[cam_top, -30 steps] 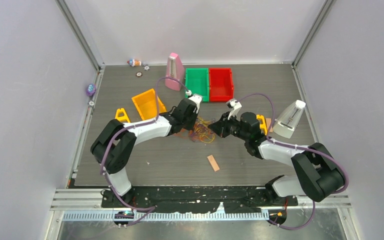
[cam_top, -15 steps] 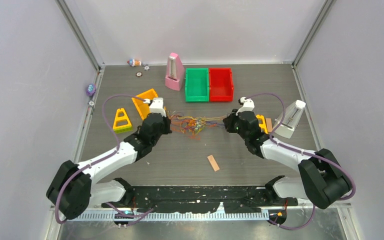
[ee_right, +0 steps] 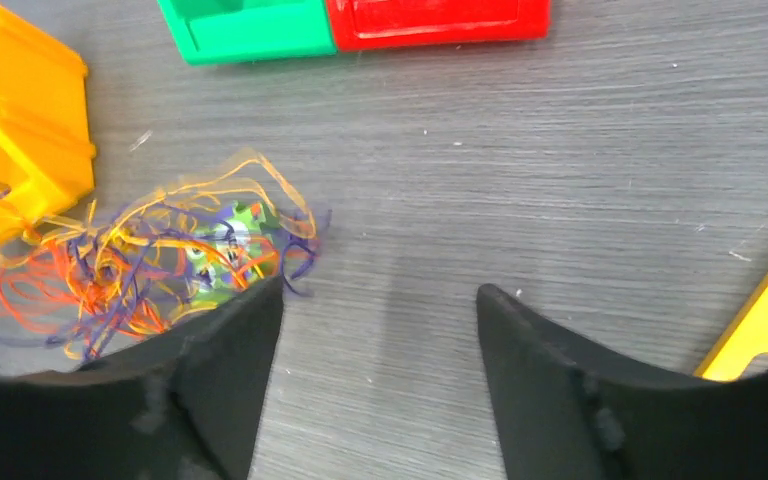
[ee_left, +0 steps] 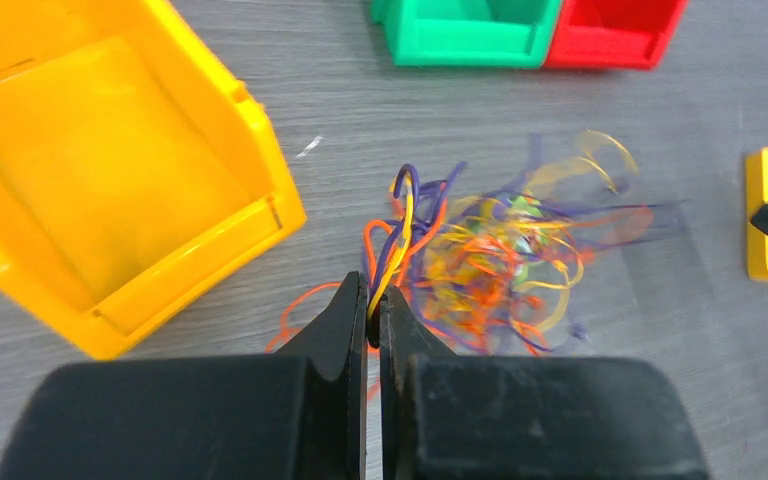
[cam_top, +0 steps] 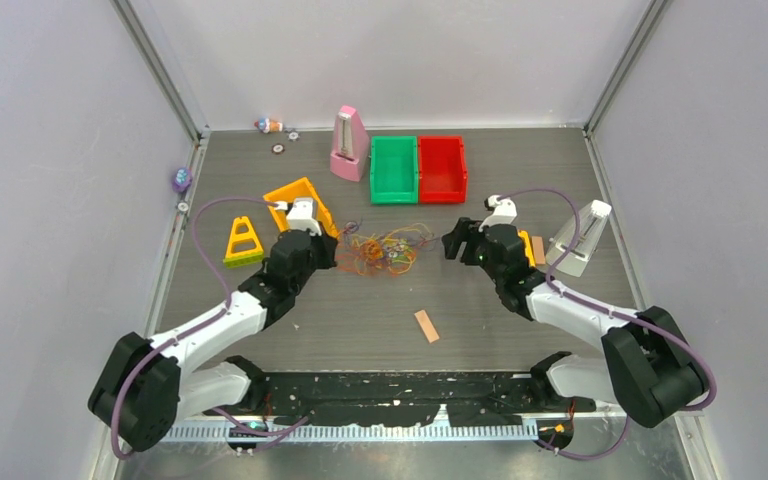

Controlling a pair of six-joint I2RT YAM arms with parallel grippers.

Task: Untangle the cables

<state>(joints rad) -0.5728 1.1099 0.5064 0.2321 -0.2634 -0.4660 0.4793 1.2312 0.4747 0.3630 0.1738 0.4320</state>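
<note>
The cables (cam_top: pixel 385 250) are a loose tangle of thin orange, yellow and purple strands on the dark table between the two arms. My left gripper (cam_top: pixel 328 250) is at the tangle's left edge. In the left wrist view that gripper (ee_left: pixel 373 300) is shut on a few yellow, orange and purple strands that run up into the cables (ee_left: pixel 490 260). My right gripper (cam_top: pixel 450 245) is just right of the tangle. The right wrist view has this gripper (ee_right: pixel 380 295) open with only bare table between its fingers, and the cables (ee_right: pixel 160 260) lie beyond its left finger.
An orange bin (cam_top: pixel 300 205) stands close behind the left gripper. A green bin (cam_top: pixel 393 168) and a red bin (cam_top: pixel 441 167) sit at the back. Also here: a pink metronome (cam_top: pixel 348 145), a white metronome (cam_top: pixel 580 238), a yellow triangle (cam_top: pixel 243 241) and a small wooden block (cam_top: pixel 426 325).
The right gripper has opened and let go of the cables. The strands, stretched taut between both grippers half a second ago, have sprung back into a slack heap by the left gripper.
</note>
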